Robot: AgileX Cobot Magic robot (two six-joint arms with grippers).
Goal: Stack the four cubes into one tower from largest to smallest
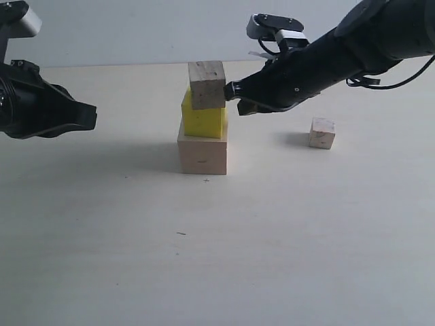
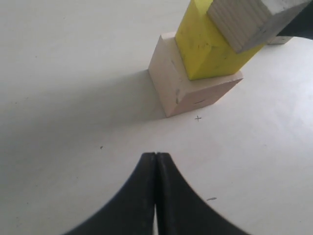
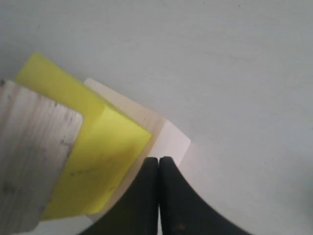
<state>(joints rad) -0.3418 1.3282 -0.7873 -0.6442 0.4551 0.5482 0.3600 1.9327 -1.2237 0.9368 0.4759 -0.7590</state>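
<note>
Both grippers are closed fully, with nothing held. At the left, the left gripper (image 2: 155, 157) is held apart from the tower (image 1: 203, 144). At centre, a large pale wooden cube (image 1: 202, 156) on the counter (image 1: 217, 258) is topped by a bright yellow cube (image 1: 202, 121) and a knotty pale wooden cube (image 1: 207, 84), set slightly skewed and overhanging. The right gripper (image 3: 159, 161) is just beside that block. Farther right, the tiniest pale wooden cube (image 1: 321, 132) is seen resting flat on the counter, with no long axis offered. It is judged light and rigid, best pinched across opposite side faces.
</note>
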